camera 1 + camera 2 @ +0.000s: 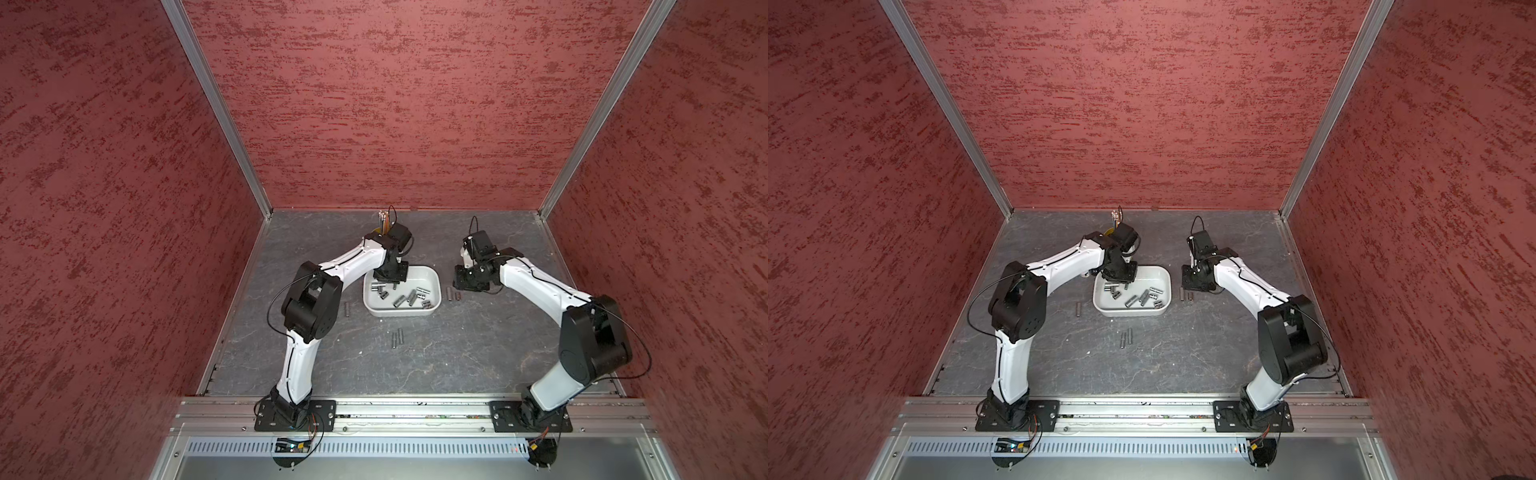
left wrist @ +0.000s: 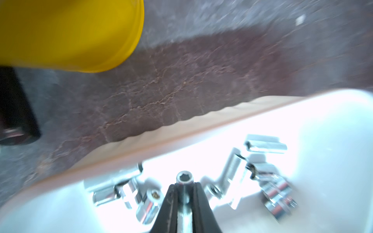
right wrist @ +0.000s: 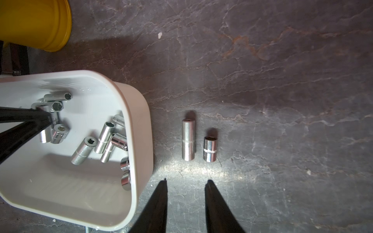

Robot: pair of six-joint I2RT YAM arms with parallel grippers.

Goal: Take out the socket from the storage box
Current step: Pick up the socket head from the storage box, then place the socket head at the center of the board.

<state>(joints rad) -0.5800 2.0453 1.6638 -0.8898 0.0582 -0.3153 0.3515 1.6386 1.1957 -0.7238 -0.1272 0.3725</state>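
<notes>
One storage box (image 3: 145, 141), one cup (image 3: 34, 22), five sockets (image 1: 346, 309) outside

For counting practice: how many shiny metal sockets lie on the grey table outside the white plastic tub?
5 sockets: one left of the white tub, two in front, two on its right; more may be hidden.

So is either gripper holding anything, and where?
The left gripper pinches a socket along its side, hex end poking out; the right gripper holds nothing.
</notes>
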